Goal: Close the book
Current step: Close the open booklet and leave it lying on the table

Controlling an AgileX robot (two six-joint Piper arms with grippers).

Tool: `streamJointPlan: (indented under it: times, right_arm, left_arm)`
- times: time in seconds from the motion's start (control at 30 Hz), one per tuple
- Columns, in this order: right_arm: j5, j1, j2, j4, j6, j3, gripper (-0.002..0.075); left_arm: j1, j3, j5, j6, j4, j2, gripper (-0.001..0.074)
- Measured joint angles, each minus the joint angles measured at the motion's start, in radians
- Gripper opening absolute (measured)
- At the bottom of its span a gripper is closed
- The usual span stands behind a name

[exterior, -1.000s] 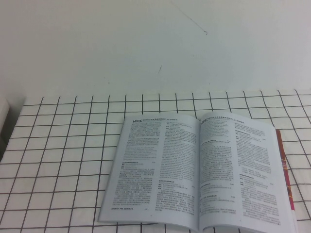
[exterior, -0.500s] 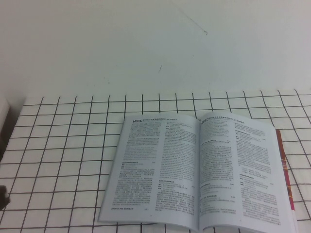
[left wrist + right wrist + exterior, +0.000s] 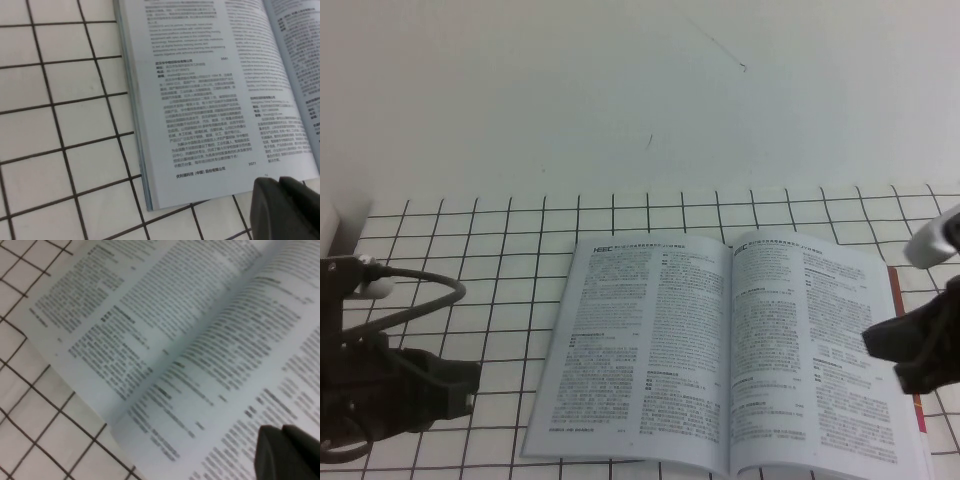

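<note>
**White pages wide open, a closer posted on each side**

Finds the open book of pale printed pages with a red cover [image 3: 660, 350] lying flat on the white desk with a black grid [image 3: 470, 260], spine running up the middle. Suits a fold: both halves spread, nothing resting on them, a red strip of cover showing past the book's right page.

Places the black left gripper [image 3: 470, 385] low over the desk, just off the book's left page near its front corner and apart from the paper. Probably posted there to get under that outer edge and swing the half across. Reads its fingers [image 3: 295, 215] as pressed together and holding nothing, a slim wedge fit for sliding beneath.

Places the black right gripper [image 3: 888, 355] over the book's right edge, by the red strip; cannot say whether touching. Reads those fingers as closed and empty too.

Judges the closing not yet begun: no page lifted. Expects a thin, floppy stack, so better raised by the cover than by a single leaf.
</note>
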Motion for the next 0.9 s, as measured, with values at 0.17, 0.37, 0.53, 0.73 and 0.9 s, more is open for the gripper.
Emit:
streamJointPlan:
  times: [0.17,0.37,0.53,0.73,0.9]
  right_arm:
    - [-0.134,0.154,0.163,0.072,-0.055,-0.038,-0.0003]
    - [-0.180,0.214,0.377,0.086,-0.070,-0.160,-0.0003]
    - [-0.198,0.214,0.548,0.086,-0.071,-0.217,-0.0003]
    - [-0.185,0.210,0.657,0.088,-0.071,-0.238,-0.0003]
    - [-0.159,0.204,0.690,0.109,-0.065,-0.252,-0.0003]
  left_arm:
    - [0.000,0.000,0.009,0.111,-0.069,0.037,-0.0004]
    - [0.000,0.000,0.012,0.139,-0.092,0.043,-0.0004]
    - [0.000,0.000,0.014,0.140,-0.171,0.043,-0.0004]
    - [0.000,-0.035,-0.028,0.170,-0.246,0.080,-0.0004]
    - [0.000,-0.092,-0.124,0.184,-0.269,0.174,-0.0004]
